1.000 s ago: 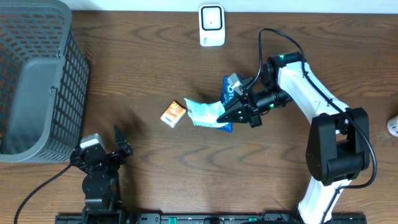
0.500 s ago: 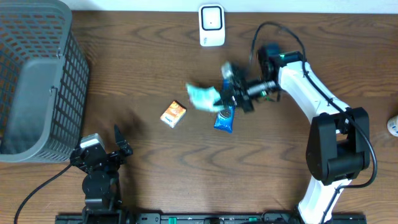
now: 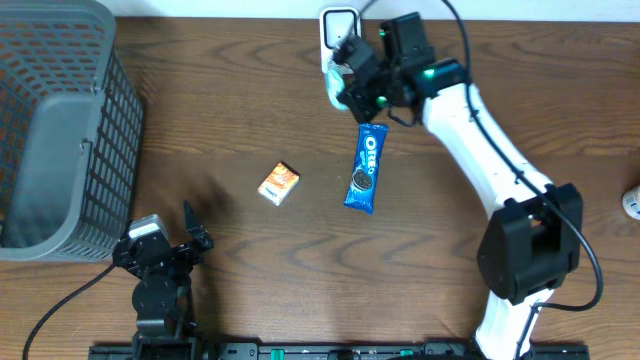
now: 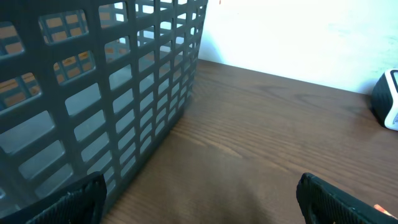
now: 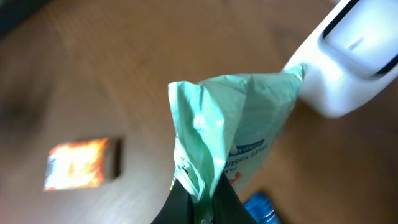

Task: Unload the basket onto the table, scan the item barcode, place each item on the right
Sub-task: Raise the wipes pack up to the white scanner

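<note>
One green packet [image 5: 236,118] clamped in right gripper [image 5: 198,208] at scanner [image 5: 348,56], Oreo pack [image 3: 365,168] below; left gripper [image 4: 199,202] apart.

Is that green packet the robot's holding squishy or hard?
Probably squishy: the green packet creases and folds where the right gripper pinches it. It likely weighs little, since a pinch on one edge holds it up. Its shiny wrapper might be slippery.
</note>
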Controlling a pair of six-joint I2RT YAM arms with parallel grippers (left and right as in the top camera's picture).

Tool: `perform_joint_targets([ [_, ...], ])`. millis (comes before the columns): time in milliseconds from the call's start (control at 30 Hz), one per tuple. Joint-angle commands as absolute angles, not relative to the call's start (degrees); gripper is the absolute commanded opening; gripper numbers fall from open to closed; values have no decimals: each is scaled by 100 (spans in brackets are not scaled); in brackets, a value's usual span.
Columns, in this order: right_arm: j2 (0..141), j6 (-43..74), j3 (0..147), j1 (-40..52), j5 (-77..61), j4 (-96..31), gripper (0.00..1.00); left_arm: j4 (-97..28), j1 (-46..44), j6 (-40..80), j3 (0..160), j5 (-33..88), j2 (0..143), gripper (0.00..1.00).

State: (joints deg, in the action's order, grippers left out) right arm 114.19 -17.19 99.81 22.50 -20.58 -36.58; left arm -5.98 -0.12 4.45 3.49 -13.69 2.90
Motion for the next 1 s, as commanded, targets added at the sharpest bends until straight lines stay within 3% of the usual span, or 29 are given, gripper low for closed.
perform_joint_targets([
  [0, 11452, -1903, 10127, 2458, -620, -3208, 1, -650, -34, 412, 183, -1417, 285, 98],
  [233, 12051, -2545, 10473, 2486, 790, -2344, 1, -650, -34, 410, 183, -1417, 285, 98],
  [600, 14243, -4515, 12993, 2954, 3096, -3238, 1, -650, -34, 410, 183, -1417, 285, 98],
  [967, 14772, -5544, 13157, 3306, 4141, -3127, 1, -650, -34, 410, 183, -1417, 285, 98],
])
